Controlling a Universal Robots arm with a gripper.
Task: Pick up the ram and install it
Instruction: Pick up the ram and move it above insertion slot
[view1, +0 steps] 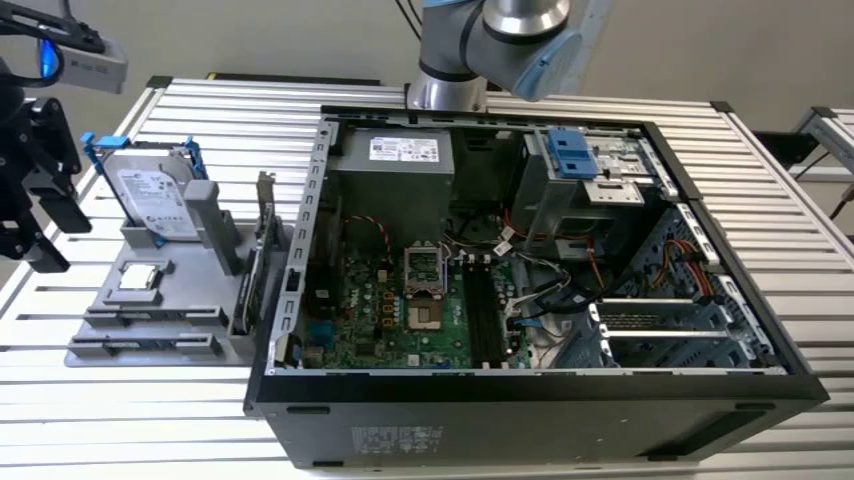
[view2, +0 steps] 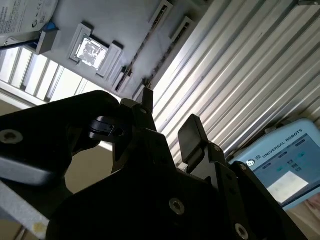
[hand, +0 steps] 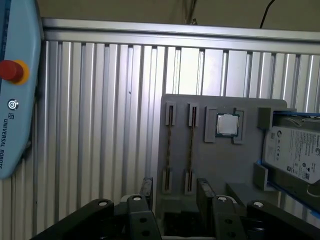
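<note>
Ram (hand: 169, 150) is standing on edge in a slot of the grey holder (hand: 220, 165). In the first wrist view it is showing as a thin dark strip, with a second stick (hand: 190, 150) sitting in the slot just beside it, the two running parallel. A processor chip (hand: 227, 125) is resting in a square pocket between those slots and the hard drive (hand: 295, 155), which is standing in its blue frame.

The claw (hand: 175, 192) is hanging wide open, its two black fingers (hand: 146, 187) spread well apart and gripping nothing. It is hovering off the holder's edge, clear of both sticks, with its gap roughly lining up with the two slots. In the second wrist view the claw (view2: 169, 112) is showing the same wide gap, with the slatted bench (view2: 235, 75) passing behind it and a pale blue teach pendant (view2: 285, 170) lying on the slats.

In the exterior view the holder (view1: 107, 300) is lying on the bench (view1: 214, 110) at the exterior view's left of the open computer case (view1: 534, 400). A card with a metal bracket (view1: 264, 230) is standing upright in the holder, at its right side. The claw (view1: 47, 225) is hanging at the far left, beyond the holder and well apart from the case.
</note>
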